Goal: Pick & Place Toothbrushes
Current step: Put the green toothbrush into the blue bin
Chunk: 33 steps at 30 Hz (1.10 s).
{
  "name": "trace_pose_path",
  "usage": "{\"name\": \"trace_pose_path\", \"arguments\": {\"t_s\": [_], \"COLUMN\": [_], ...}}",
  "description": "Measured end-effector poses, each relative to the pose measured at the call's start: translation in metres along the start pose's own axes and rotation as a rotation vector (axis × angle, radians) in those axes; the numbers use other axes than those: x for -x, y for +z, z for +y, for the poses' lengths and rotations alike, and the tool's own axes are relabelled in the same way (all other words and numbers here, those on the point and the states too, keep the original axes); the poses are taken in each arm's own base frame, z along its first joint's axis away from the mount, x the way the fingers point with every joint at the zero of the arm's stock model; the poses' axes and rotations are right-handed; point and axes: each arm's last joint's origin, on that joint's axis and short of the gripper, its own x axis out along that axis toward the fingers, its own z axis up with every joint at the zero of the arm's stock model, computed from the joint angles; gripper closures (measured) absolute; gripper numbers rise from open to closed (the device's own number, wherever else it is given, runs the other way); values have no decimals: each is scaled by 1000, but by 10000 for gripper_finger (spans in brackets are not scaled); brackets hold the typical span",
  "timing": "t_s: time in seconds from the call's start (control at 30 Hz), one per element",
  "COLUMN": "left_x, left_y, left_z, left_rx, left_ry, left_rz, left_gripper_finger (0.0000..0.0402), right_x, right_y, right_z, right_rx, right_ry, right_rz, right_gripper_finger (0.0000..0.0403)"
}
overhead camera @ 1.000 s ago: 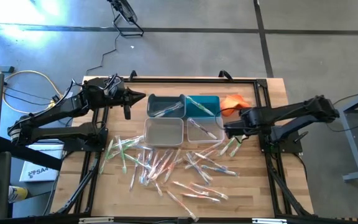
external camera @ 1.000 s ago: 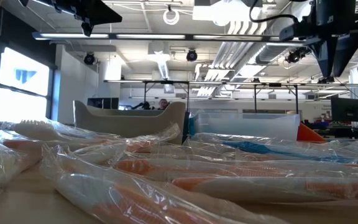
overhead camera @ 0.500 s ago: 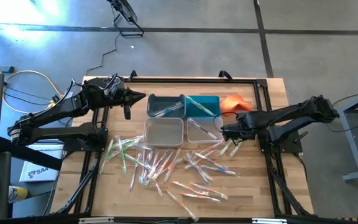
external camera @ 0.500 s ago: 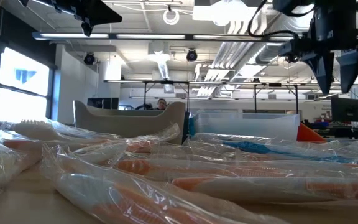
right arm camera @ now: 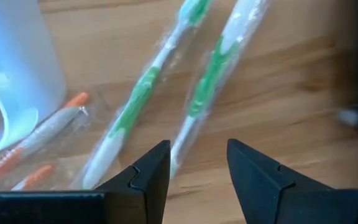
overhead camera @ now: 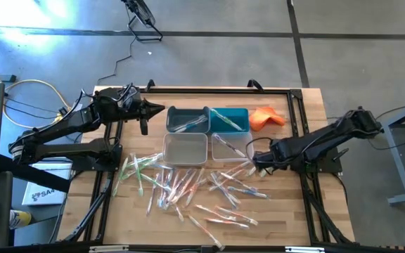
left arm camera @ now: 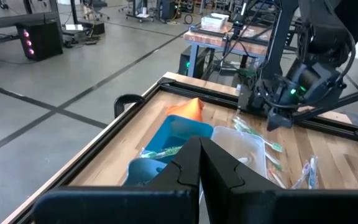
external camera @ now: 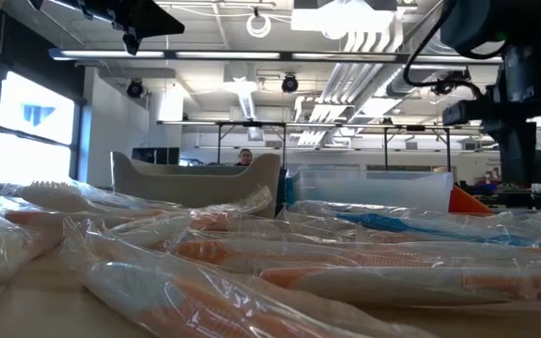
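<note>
The right gripper hangs low just right of center in the overhead frame, at the right edge of the toothbrush pile, its fingers apart with nothing between them. In its own wrist picture two green-handled toothbrushes in clear wrap lie side by side on the bare wood directly ahead of the open fingertips. Their long axes run diagonally, from lower left toward the upper right of that frame, so the gap between the fingers sits roughly across the nearer handle. I'd judge a straight drop would straddle it. The left gripper waits pressed shut at the upper left, beside the bins, well away from these two brushes.
</note>
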Motion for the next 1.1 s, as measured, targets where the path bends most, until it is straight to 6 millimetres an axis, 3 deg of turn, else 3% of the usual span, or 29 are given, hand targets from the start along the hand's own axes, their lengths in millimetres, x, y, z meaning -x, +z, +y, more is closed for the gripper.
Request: {"name": "trace_pose_path", "arguments": {"t_s": [0.37,0.8,1.1], "left_x": [0,0,0], "left_y": [0,0,0], "left_z": [0,0,0], "left_rx": [0,0,0], "left_ry": [0,0,0], "left_rz": [0,0,0], "left_gripper_finger": [401,402,401], "right_x": [-27,-47,-52], "right_y": [0,1,0], "right_z": [-8,-11,-11], "right_rx": [-88,-94,-91], "right_ry": [39,51,29], "right_rz": [-10,-8,-1], "right_gripper_finger": [271,272,306]}}
